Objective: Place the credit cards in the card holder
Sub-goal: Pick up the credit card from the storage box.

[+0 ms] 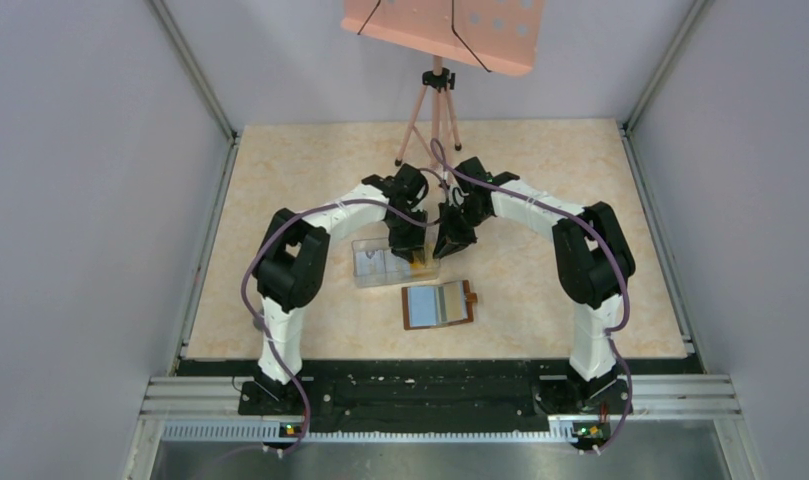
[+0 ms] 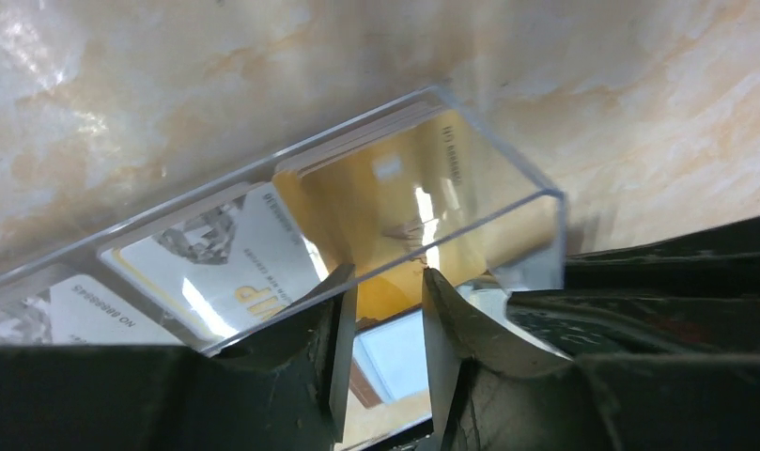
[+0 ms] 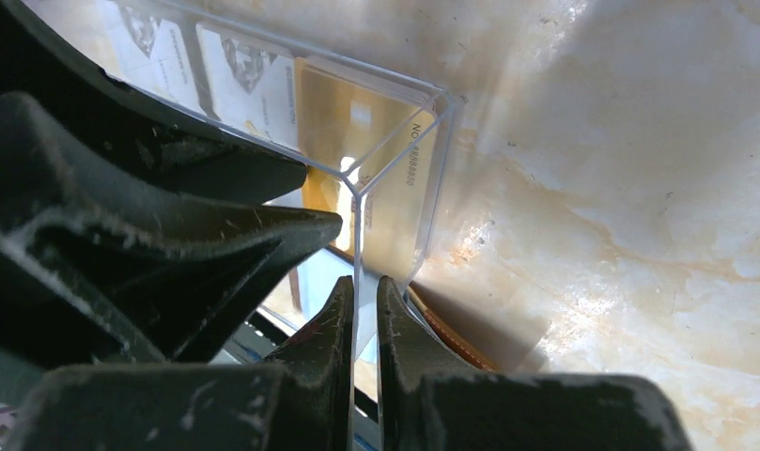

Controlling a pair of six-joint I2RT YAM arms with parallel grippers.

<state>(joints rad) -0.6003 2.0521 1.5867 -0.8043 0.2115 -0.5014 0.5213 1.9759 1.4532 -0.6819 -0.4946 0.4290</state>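
Card pick-up step, as judged: the right gripper [image 3: 364, 293], all but closed, pinched the end wall of the clear plastic box [image 2: 535, 225] on the desk [image 1: 310, 180]; the left gripper [image 2: 387, 282], jaws part-open and empty, hovered at the orange-yellow credit card [image 2: 385, 193] in the end compartment; next, it likely needed to dip and pinch that card's edge; the card holder [image 1: 438, 305] lay open just beside the box.

Credit cards [image 2: 263, 254]: 3 sets lying flat in clear box [image 2: 537, 235], 1 per compartment. Orange-yellow set [image 2: 395, 188] in end compartment; 2 whitish sets [image 2: 221, 268], gold print, alongside. Card holder [image 1: 438, 305]: brown, opened flat, near box, apart from it, snap tab [image 1: 471, 298] on right.
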